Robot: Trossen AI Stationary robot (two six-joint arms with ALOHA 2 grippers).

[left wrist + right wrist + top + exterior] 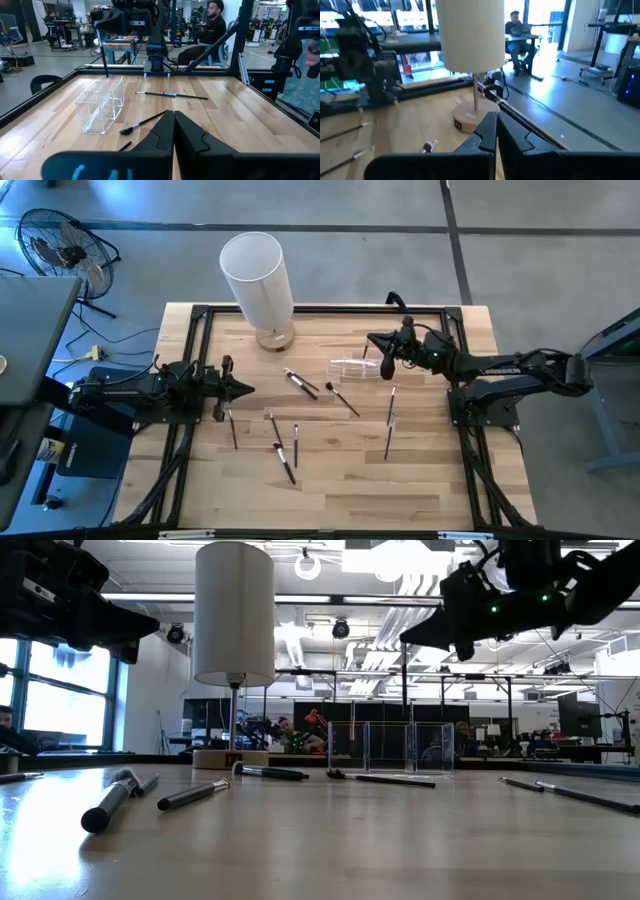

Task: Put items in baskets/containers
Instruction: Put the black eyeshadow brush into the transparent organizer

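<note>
The right gripper (386, 370) (386, 366), jaws closed on a thin brush, hangs above the clear holder (352, 367), so delivery is underway and calls for lowering and releasing, while other brushes (287, 458) lie on the surface (420, 470).

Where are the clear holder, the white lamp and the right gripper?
Clear holder (102, 105): left wrist view, on its near side wall.
White lamp (256, 275): high view, on its shade.
Right gripper (386, 370): high view, at the tips of its fingers, beside the holder.
</note>
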